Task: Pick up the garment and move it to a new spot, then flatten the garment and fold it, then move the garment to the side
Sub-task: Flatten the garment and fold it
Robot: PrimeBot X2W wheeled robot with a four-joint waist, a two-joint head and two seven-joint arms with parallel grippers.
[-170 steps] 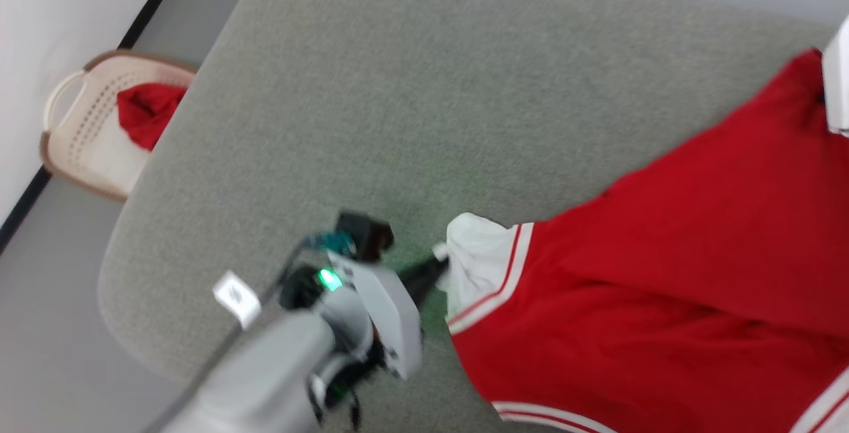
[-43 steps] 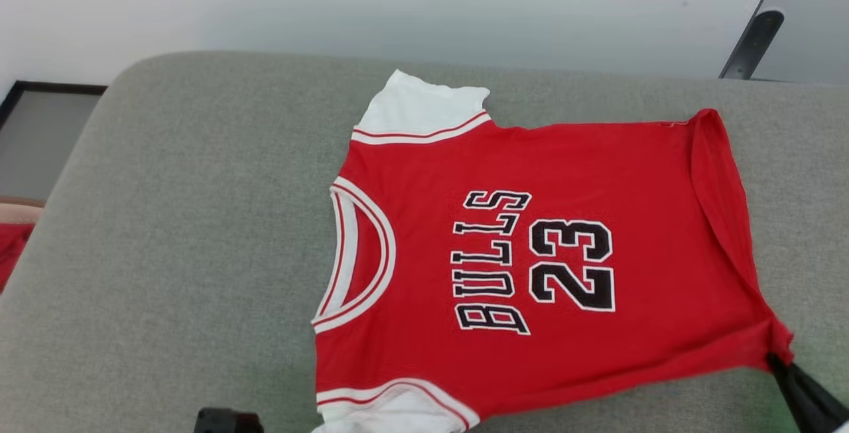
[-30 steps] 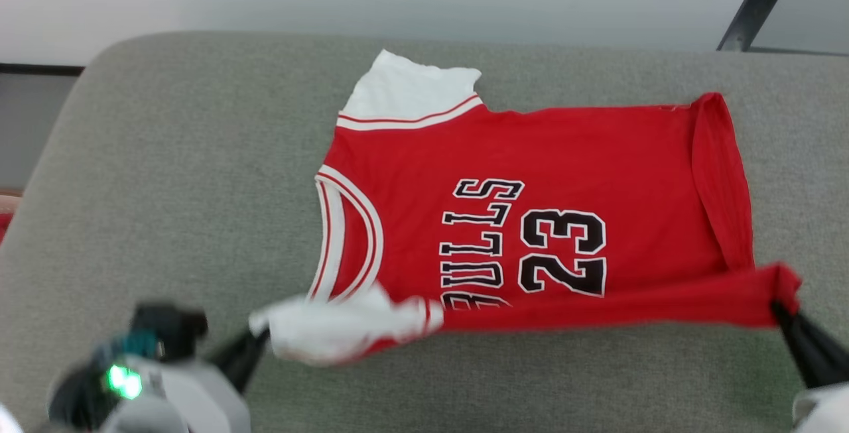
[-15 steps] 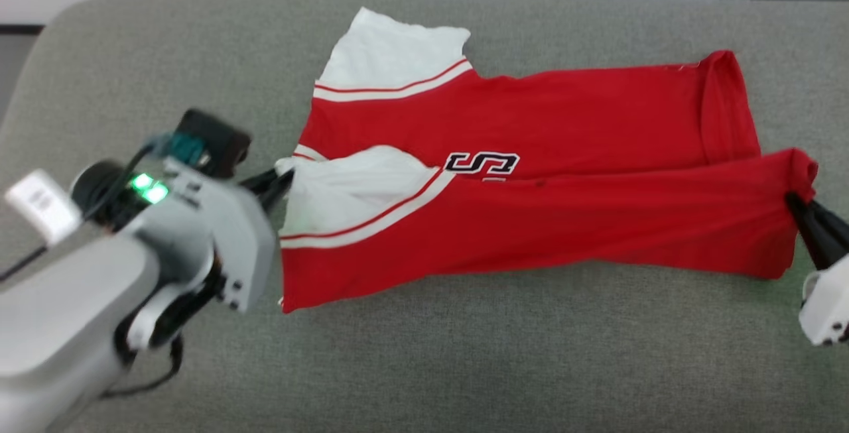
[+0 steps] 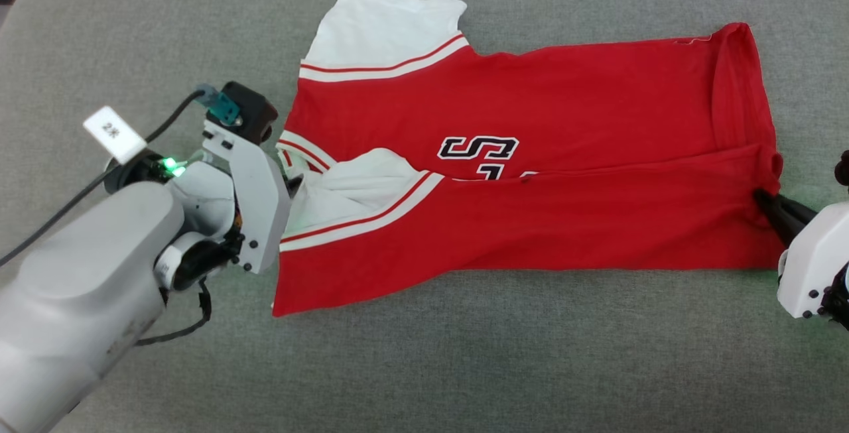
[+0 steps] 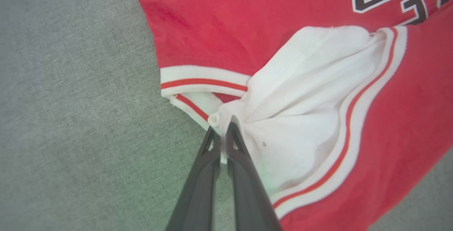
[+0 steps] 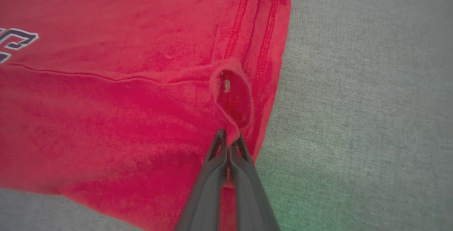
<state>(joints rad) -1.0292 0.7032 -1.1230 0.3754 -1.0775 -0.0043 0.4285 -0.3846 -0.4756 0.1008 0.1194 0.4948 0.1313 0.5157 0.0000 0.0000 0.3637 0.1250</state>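
The garment (image 5: 564, 101), a red jersey with white sleeves, lies across the grey cushion with its near half folded up over the middle; only the top of the black lettering shows. My left gripper (image 5: 292, 184) is shut on the edge of the folded-over white sleeve (image 6: 300, 93), its fingertips (image 6: 223, 130) pinching the cloth beside the striped collar. My right gripper (image 5: 763, 199) is shut on the red hem corner (image 7: 231, 96) at the garment's right end, where the fingers (image 7: 230, 137) hold a small bunched loop of fabric. The far white sleeve (image 5: 385, 25) lies flat.
The grey fabric cushion (image 5: 464, 353) stretches wide in front of the garment and to the left of it. Its rounded corner sits at the upper left. A white tag (image 5: 114, 133) and a black cable hang off my left wrist.
Both grippers have carried the garment's near edge away from me and over its middle, covering the "23" and most of the lettering. The head camera has tilted down.
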